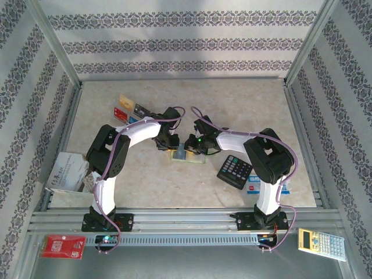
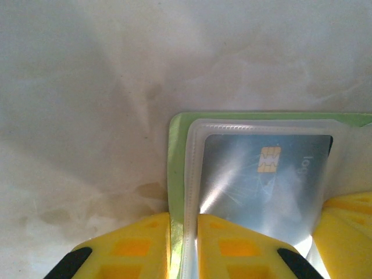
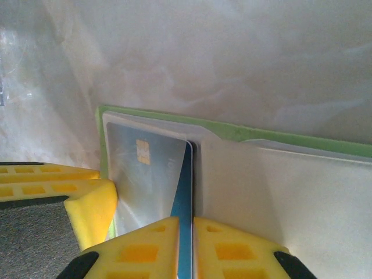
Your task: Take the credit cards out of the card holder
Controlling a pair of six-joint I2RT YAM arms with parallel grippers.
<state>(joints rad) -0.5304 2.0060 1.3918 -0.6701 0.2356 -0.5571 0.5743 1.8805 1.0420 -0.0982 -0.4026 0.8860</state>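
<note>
The lime-green card holder lies open mid-table, its pale inner faces up. My left gripper is slightly open around the holder's green edge and clear sleeve. A blue-and-white credit card with a gold chip sits in that sleeve. My right gripper is slightly open over this card's blue edge at the sleeve's mouth. From above, both grippers meet over the holder, the left gripper and the right gripper. Four other credit cards lie at the back left: tan, red, dark, and blue.
A black calculator lies right of the holder, partly over a blue-and-white box. White paper sits at the left edge. A red packet and a yellow calculator lie beyond the front rail. Metal frame posts and patterned walls enclose the table.
</note>
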